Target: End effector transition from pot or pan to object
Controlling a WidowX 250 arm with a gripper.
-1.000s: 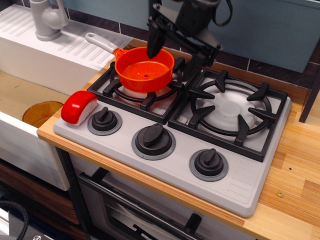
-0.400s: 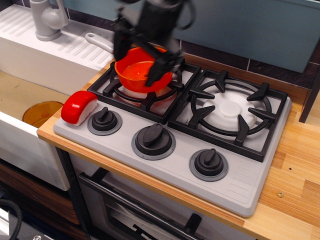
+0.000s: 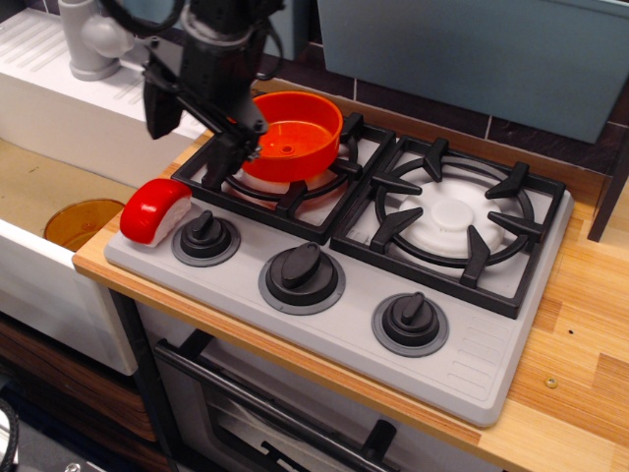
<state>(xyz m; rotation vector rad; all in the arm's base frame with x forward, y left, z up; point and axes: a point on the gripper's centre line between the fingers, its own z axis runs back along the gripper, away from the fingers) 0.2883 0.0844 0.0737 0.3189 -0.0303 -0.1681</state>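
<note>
The bright orange saucepan [image 3: 292, 136] sits on the left burner of the toy stove; its handle is hidden behind the arm. The red-and-white sushi-like toy [image 3: 154, 209] lies at the stove's front left corner, beside the left knob. My black gripper [image 3: 189, 138] hangs above the stove's left edge, left of the pan and above and behind the toy. Its two dark fingers [image 3: 159, 110] are spread apart with nothing between them.
Three black knobs line the stove front, the nearest one [image 3: 205, 236] by the toy. A white sink unit with a grey faucet [image 3: 91, 39] stands at left. An amber dish [image 3: 83, 221] lies in the basin below. The right burner [image 3: 454, 214] is bare.
The gripper has swung left from over the saucepan's rim to beyond the pan's left side, closer to the red-and-white toy. Pan and toy have not moved.
</note>
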